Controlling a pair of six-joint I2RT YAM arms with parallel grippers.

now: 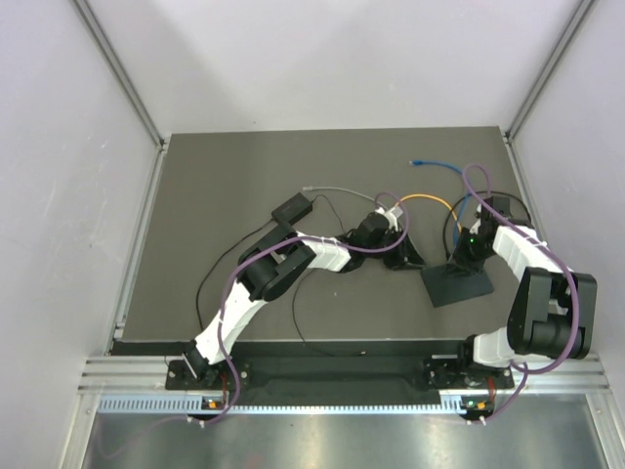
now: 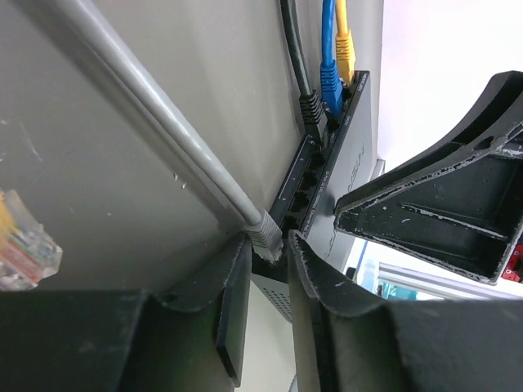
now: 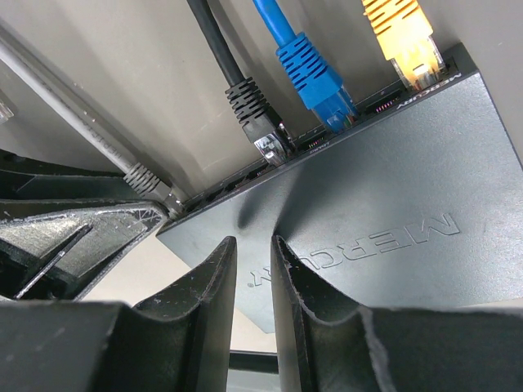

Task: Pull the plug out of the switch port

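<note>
Dark worktop (image 1: 195, 195) from above: switch (image 1: 457, 283) lies right of centre. Left wrist: left pincer (image 2: 268, 245) seems to pinch grey plug (image 2: 265, 235), seated in switch port (image 2: 282, 219). Right wrist: right pincer (image 3: 253, 249) partly shut, empty, tips on switch. Pull not yet done.

- Lit softly and evenly from above in the top view, faint shadows on the dark tabletop (image 1: 195, 195).
- Blown out to white past the switch (image 2: 349, 159) in the left wrist view.
- Out of focus on the clear plug (image 2: 24, 245) at that view's left edge.
- Sharp on the switch lettering in the right wrist view, under soft sheen.
</note>
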